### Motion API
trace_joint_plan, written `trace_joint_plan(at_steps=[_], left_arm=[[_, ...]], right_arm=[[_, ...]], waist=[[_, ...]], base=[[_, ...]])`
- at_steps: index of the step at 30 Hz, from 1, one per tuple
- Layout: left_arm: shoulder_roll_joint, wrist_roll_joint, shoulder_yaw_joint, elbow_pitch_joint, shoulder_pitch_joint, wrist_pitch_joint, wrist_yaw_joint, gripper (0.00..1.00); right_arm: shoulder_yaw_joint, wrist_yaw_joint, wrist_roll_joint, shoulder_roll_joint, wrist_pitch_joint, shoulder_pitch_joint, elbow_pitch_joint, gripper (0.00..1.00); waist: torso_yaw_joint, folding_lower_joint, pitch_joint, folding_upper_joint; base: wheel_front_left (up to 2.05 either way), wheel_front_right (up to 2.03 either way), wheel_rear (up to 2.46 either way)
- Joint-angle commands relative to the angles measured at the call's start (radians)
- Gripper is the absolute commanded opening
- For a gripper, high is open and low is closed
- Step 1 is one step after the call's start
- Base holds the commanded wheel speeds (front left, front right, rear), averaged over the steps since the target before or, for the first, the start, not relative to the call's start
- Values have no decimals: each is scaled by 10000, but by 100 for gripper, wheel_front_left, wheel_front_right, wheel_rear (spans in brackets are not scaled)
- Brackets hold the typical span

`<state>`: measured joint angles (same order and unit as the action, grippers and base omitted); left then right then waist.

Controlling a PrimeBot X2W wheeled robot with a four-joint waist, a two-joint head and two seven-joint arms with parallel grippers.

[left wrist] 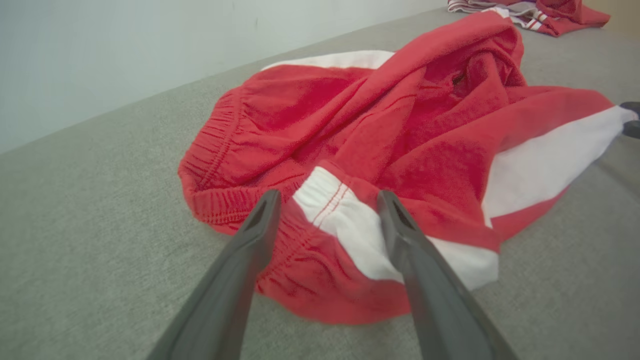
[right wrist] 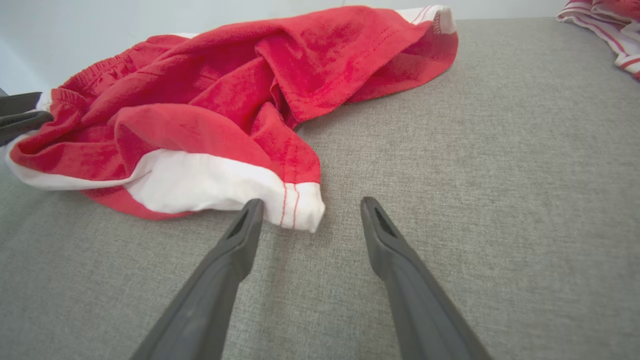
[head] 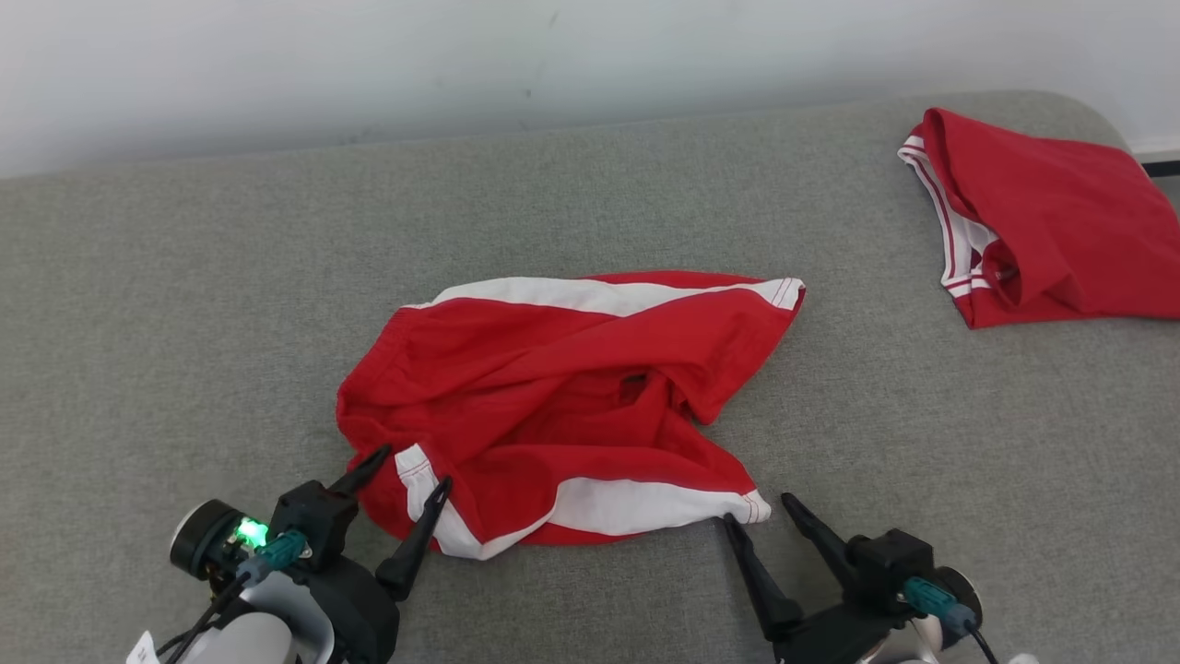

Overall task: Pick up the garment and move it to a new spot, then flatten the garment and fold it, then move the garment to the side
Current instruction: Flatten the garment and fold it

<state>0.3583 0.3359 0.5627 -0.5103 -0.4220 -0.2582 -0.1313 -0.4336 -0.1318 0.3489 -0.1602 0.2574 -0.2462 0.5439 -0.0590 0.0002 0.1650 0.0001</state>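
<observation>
The garment is a pair of red shorts with white side panels, lying crumpled in the middle of a grey padded surface. My left gripper is open at its near left corner, with a white-and-red waistband fold lying between the two fingers. My right gripper is open at the near right corner, its left finger just beside the white hem tip. Neither gripper has closed on the cloth. The garment spreads away from both wrists.
A second red garment with white striped trim lies folded at the far right corner of the grey surface. A pale wall runs along the back edge. Bare grey padding lies to the left and right of the shorts.
</observation>
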Motion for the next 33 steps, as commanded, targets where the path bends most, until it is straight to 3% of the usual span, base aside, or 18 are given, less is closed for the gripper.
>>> trace_joint_plan(at_steps=[1,12,13,14,15,16,24,33], left_arm=[[155,178,337,-233,-301,-9,22,100],[510,1407,1970,-1424,-1387,10,20,100],[531,1539,2131,-1475,-1421,26,20,84],[551,1692,2238,-1480,-1454,17,22,51],[567,1869,2314,-1477,-1437,3,22,0],[599,1971,2383,-1463,-1370,-10,22,0],[744,2299,1419,-180,-275,-69,346,0],[642,2543,-70,1857,284,-73,601,0]], right_arm=[[-214,27,143,52,64,-232,175,100],[-1262,28,696,233,86,-982,925,100],[-1342,28,746,246,85,-988,990,100],[-1407,27,819,251,85,-1011,1029,99],[-1445,27,906,246,85,-1042,1028,40],[-1459,27,1010,248,86,-1056,1045,0],[-1091,27,1655,216,87,-774,487,0],[-927,29,1941,-378,87,-939,-771,0]], waist=[[-102,-2,158,-1],[-72,-2,190,-1],[-77,-2,179,-1],[-87,-2,175,-1],[-98,-2,170,-1],[-109,-2,160,-1],[-44,-2,52,-1],[160,-2,-115,-1]], base=[[0,0,0],[0,0,0],[0,0,0],[0,0,0],[0,0,0],[0,0,0],[0,0,0],[0,0,0]])
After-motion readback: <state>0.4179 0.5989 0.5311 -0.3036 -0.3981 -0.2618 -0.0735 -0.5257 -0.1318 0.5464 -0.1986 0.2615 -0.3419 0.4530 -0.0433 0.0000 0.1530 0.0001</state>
